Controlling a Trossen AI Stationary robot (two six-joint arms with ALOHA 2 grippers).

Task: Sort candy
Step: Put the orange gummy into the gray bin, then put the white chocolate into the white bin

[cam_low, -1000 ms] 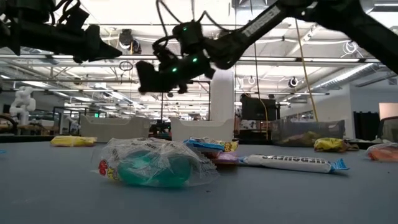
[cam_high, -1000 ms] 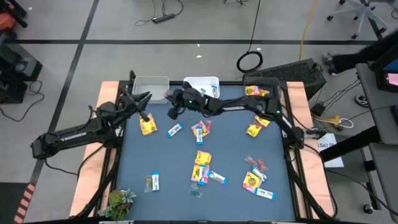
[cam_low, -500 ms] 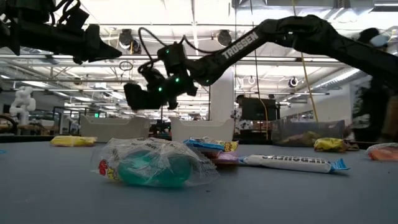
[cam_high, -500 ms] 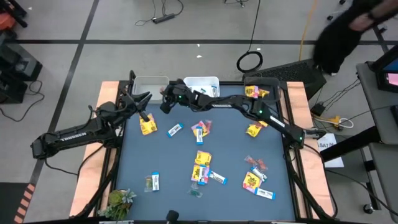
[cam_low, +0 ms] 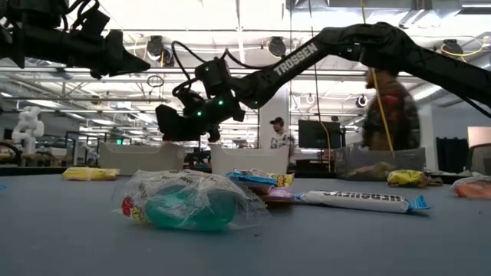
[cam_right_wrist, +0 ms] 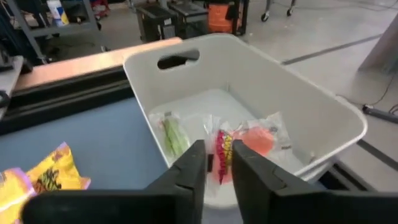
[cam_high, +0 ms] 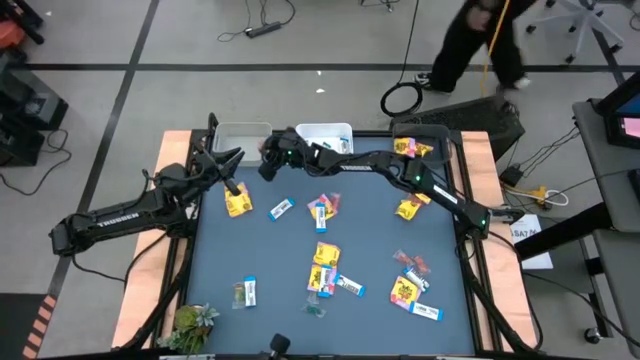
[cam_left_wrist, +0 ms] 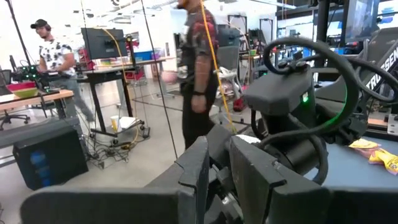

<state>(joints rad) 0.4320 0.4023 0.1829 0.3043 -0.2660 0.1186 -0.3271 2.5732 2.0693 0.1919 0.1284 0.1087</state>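
Observation:
Wrapped candy lies scattered on the blue table: yellow packets (cam_high: 238,204) (cam_high: 325,265), blue-and-white bars (cam_high: 282,208) (cam_low: 360,201) and a clear packet with a green sweet (cam_low: 188,201). My right gripper (cam_high: 266,164) (cam_right_wrist: 216,149) reaches to the far left and hangs just over the near rim of a white bin (cam_right_wrist: 311,118). A narrow gap shows between its fingers and nothing is in it. On the bin's floor lie a greenish sweet (cam_right_wrist: 174,134), a red-and-yellow one (cam_right_wrist: 222,152) and a pink one (cam_right_wrist: 261,140). My left gripper (cam_left_wrist: 217,146) waits at the table's left side, slightly open and holding nothing.
A second white bin (cam_high: 325,135) and a darker bin (cam_high: 420,140) holding yellow packets stand along the far edge. A green leafy thing (cam_high: 190,322) sits at the near left corner. People stand and walk in the room beyond the table.
My right gripper has gone toward the table's far left corner and sunk a little, ending over the left white bin. It kept almost still in the last half second. A person has walked past behind the table.

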